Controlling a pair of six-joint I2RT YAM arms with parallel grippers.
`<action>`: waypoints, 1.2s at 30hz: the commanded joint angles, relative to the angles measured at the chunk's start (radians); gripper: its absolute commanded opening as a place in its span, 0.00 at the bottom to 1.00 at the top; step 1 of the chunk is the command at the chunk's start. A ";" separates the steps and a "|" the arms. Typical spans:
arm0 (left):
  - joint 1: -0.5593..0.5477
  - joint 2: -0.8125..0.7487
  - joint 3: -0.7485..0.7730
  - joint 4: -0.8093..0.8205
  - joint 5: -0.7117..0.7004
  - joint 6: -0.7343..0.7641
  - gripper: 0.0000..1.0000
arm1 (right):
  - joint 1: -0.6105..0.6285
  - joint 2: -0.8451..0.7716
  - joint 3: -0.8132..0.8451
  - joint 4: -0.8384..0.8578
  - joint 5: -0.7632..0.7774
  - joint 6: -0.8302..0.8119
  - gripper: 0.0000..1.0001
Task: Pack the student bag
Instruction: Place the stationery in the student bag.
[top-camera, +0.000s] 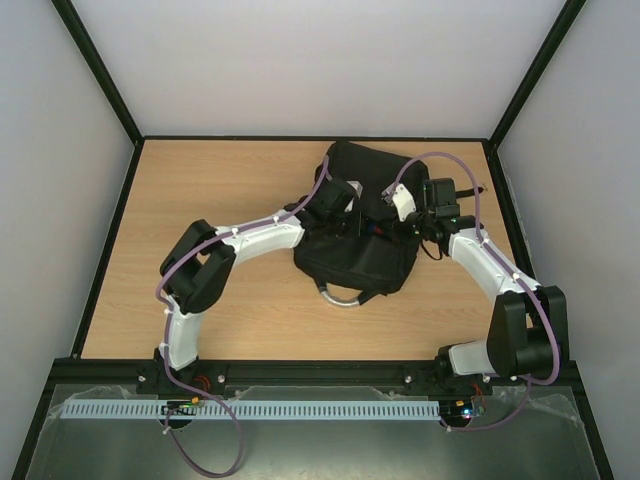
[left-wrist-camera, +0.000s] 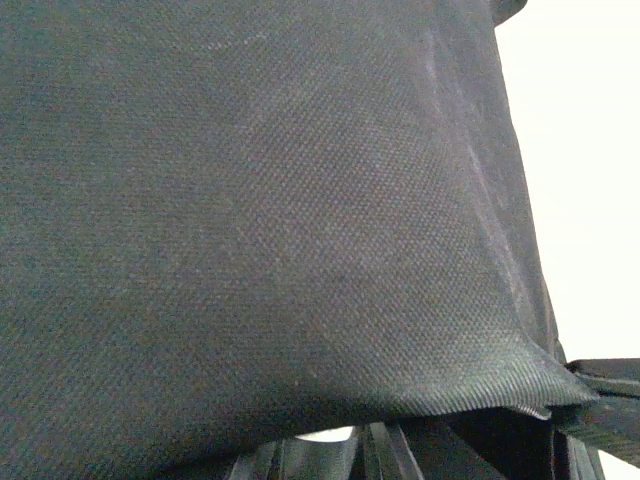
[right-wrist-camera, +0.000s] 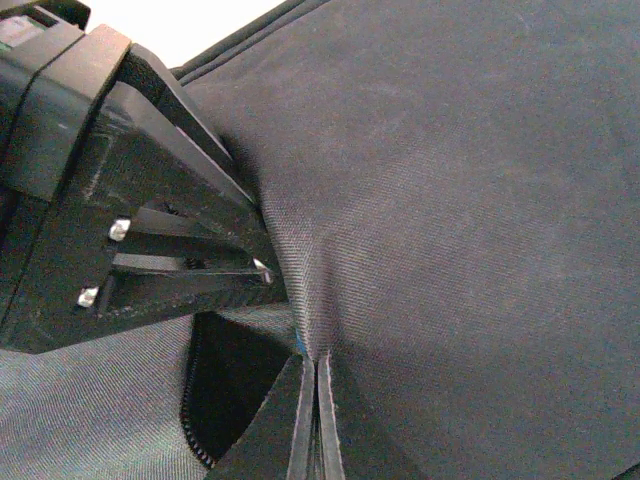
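Observation:
The student bag (top-camera: 355, 262) is a large black fabric backpack lying in the middle of the table, its grey loop handle (top-camera: 340, 297) towards me. Both grippers meet on its upper part. My left gripper (top-camera: 356, 214) presses into the fabric, which fills the left wrist view (left-wrist-camera: 260, 220) and drapes over its fingers (left-wrist-camera: 385, 448). My right gripper (right-wrist-camera: 316, 365) is shut on a fold of bag fabric (right-wrist-camera: 450, 200), right beside the left gripper's closed tip (right-wrist-camera: 262, 270). A dark opening with zip teeth (right-wrist-camera: 225, 390) shows under that fold. In the top view the right gripper (top-camera: 387, 217) sits on the bag's right side.
The wooden table (top-camera: 200, 180) is bounded by black frame edges and white walls. Purple cables loop over both arms, one arching above the bag (top-camera: 440, 160). A black strap (left-wrist-camera: 610, 385) lies at the bag's edge.

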 joint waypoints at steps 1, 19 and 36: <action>0.008 0.039 -0.010 0.216 -0.020 -0.048 0.11 | 0.000 0.000 -0.002 -0.039 -0.039 0.006 0.01; -0.033 -0.193 -0.222 0.165 -0.144 -0.030 0.51 | -0.003 0.004 -0.001 -0.042 -0.040 0.003 0.01; -0.035 -0.047 -0.158 0.281 -0.009 0.013 0.09 | -0.005 0.008 0.000 -0.044 -0.035 0.003 0.01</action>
